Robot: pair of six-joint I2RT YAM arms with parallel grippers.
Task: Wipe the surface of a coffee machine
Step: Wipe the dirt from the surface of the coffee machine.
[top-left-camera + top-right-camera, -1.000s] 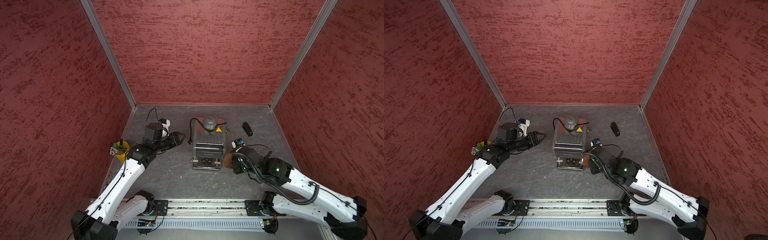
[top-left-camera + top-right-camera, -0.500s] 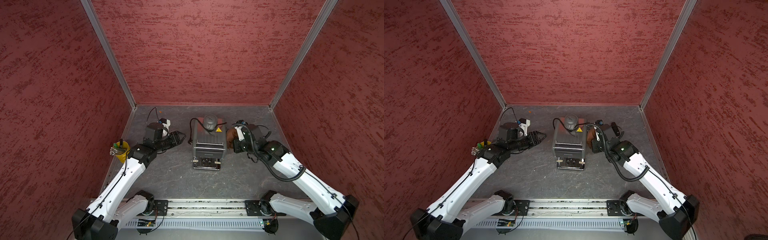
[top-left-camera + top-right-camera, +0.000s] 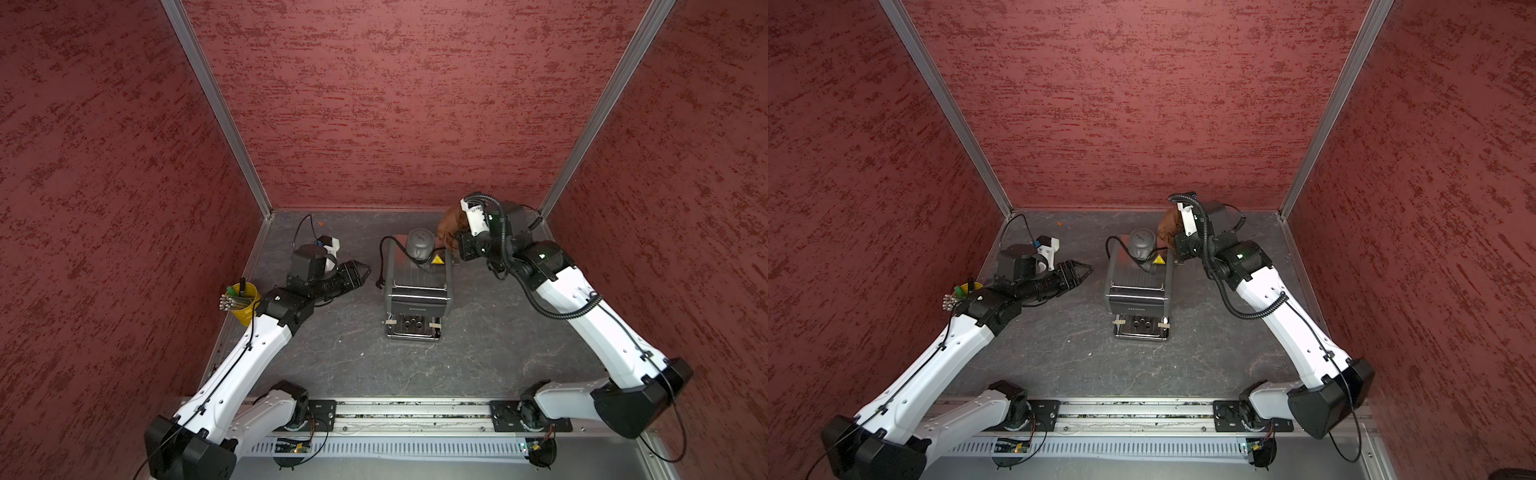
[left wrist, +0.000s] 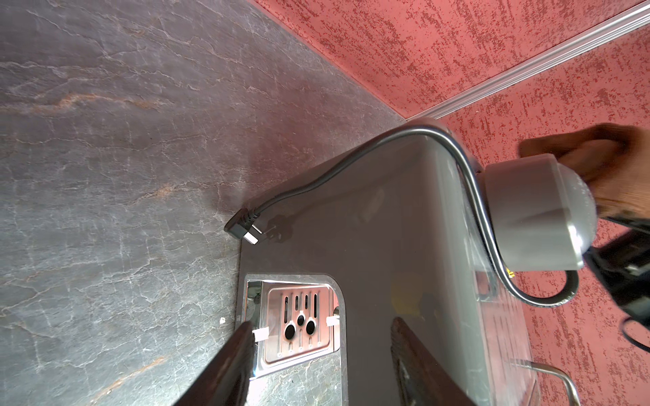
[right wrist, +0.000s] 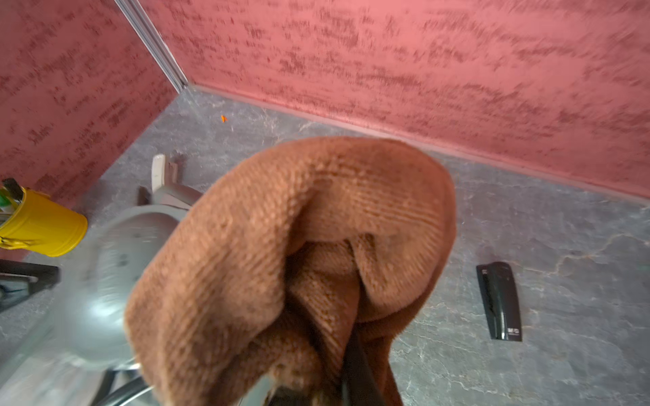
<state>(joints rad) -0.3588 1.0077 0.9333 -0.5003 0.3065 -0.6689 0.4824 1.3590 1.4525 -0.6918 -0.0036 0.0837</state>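
The boxy grey coffee machine (image 3: pixel 417 286) (image 3: pixel 1138 286) stands mid-table, its dome (image 3: pixel 420 245) (image 4: pixel 534 214) on top at the back and its drip tray (image 4: pixel 299 323) in front. My right gripper (image 3: pixel 455 241) (image 3: pixel 1177 245) (image 5: pixel 327 316) is shut on a bunched brown cloth (image 3: pixel 451 226) (image 3: pixel 1169 226) (image 5: pixel 299 246). It holds the cloth against the dome's far right side. My left gripper (image 3: pixel 363 272) (image 3: pixel 1086 270) (image 4: pixel 320 323) hovers open to the machine's left, with nothing between its fingers.
A yellow cup of sticks (image 3: pixel 243 301) (image 5: pixel 42 228) stands by the left wall. The machine's black cord ends in a plug (image 3: pixel 379 283) (image 4: pixel 242 230) on the table at its left side. A small black device (image 5: pixel 499 302) lies right of the machine. Red walls close three sides.
My right arm has swung the brown cloth from the machine's front right corner back along its right side and up to the dome. The left arm has stayed put.
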